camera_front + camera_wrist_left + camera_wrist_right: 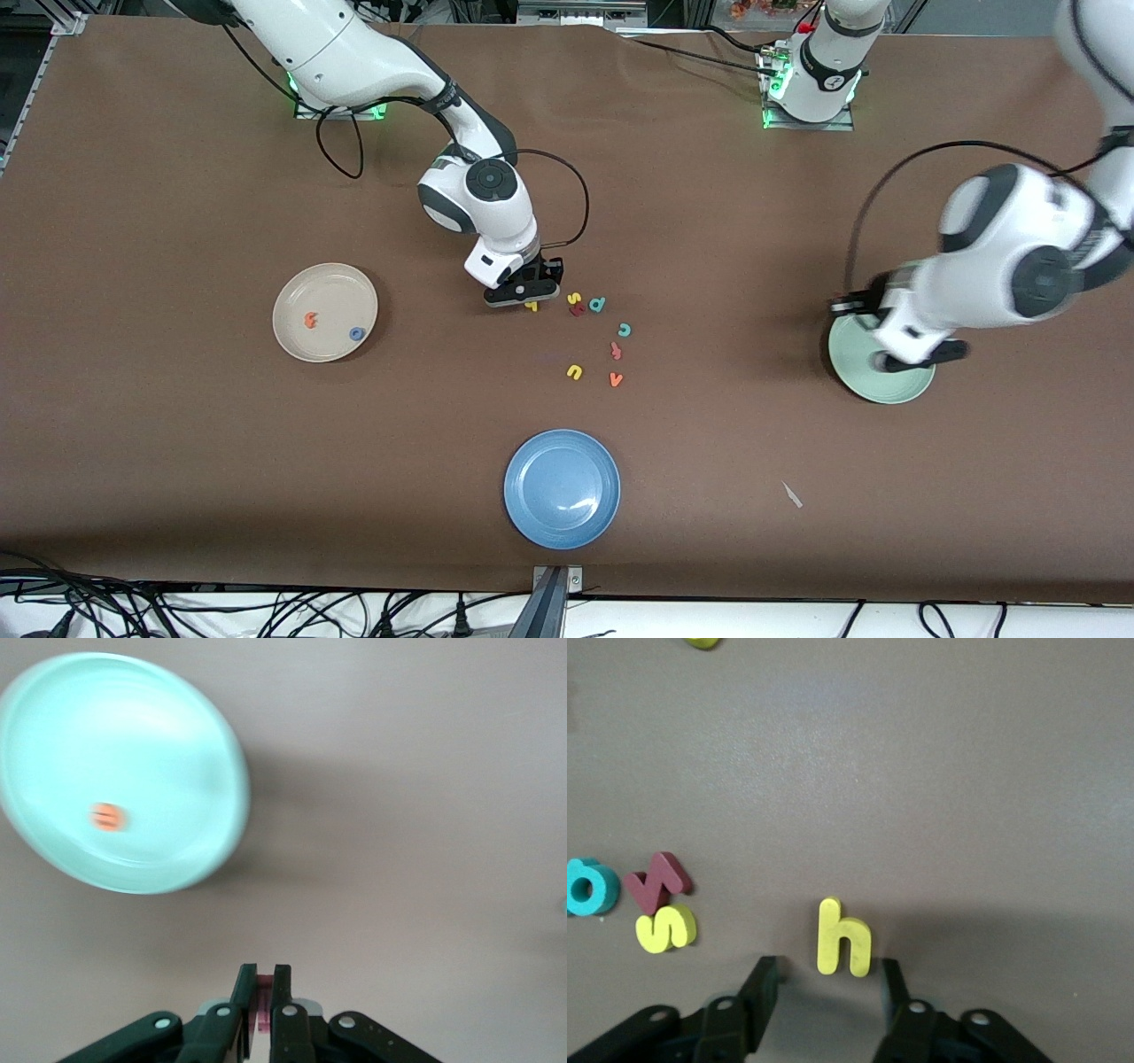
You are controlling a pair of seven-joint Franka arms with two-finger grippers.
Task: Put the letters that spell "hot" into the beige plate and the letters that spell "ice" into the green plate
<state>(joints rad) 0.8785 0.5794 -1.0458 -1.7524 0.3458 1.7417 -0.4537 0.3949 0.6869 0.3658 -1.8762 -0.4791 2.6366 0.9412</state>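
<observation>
- blue plate (562, 488) sitting bare
- beige plate (324, 312) holding two letters
- green plate (120, 771) holding one
- left gripper (263, 992) pinching something pink
- right gripper (829, 979) gaping around yellow h (842, 939)

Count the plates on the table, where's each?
3. Beige plate toward the right arm's end, green plate toward the left arm's end under the left gripper, blue plate nearest the front camera.

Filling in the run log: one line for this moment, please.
left gripper: shut on small pink piece, beside pale green plate | right gripper: open around yellow foam h | orange t, blue o in beige plate
</observation>
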